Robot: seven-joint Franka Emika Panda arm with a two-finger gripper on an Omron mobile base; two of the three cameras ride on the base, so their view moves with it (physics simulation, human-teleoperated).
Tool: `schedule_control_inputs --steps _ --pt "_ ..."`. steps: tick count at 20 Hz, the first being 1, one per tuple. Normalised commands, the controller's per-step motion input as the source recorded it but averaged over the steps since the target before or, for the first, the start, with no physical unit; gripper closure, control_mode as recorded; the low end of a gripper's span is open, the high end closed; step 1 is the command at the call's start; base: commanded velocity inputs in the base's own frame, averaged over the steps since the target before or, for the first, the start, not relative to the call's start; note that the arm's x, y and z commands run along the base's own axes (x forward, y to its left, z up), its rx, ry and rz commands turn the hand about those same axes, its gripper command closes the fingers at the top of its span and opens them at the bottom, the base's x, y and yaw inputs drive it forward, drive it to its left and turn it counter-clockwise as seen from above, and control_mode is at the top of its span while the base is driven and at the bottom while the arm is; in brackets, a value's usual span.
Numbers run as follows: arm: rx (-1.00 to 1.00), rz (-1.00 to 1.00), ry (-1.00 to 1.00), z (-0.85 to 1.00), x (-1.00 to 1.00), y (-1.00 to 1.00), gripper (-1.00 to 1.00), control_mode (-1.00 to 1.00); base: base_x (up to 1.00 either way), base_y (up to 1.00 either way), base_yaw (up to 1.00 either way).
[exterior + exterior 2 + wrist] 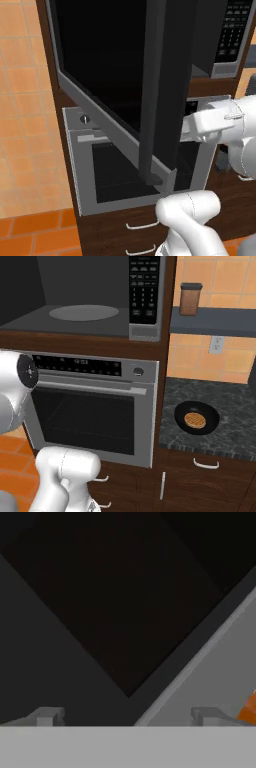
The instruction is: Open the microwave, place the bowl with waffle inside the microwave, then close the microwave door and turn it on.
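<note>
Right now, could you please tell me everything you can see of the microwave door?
The microwave door is a wide panel of black glass in a grey frame, with a dark vertical handle along its free edge. It stands swung open toward the left base camera, hiding most of the cavity there; in the right base view the open microwave shows its grey floor and round turntable. The door hangs above the oven. In the hand view the pincer faces its dark glass; whether they touch cannot be told.

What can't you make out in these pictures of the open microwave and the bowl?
- Dark microwave cavity: left side cut off by the right base view's edge.
- Black keypad buttons: labels too small.
- Gripper: fingertips visible, nothing between them; it shows beside the open black glass door in the left base view.
</note>
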Motion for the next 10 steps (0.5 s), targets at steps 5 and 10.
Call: schedule_control_inputs --steps 5,10 --pt "-0.05 -0.09 0.36 -0.04 0.15 -0.02 -1.00 -1.00 0.00 0.00 0.00" --pt "-0.18 -0.12 0.52 -0.03 0.59 -0.88 -1.00 -1.00 0.00 0.00 0.00"
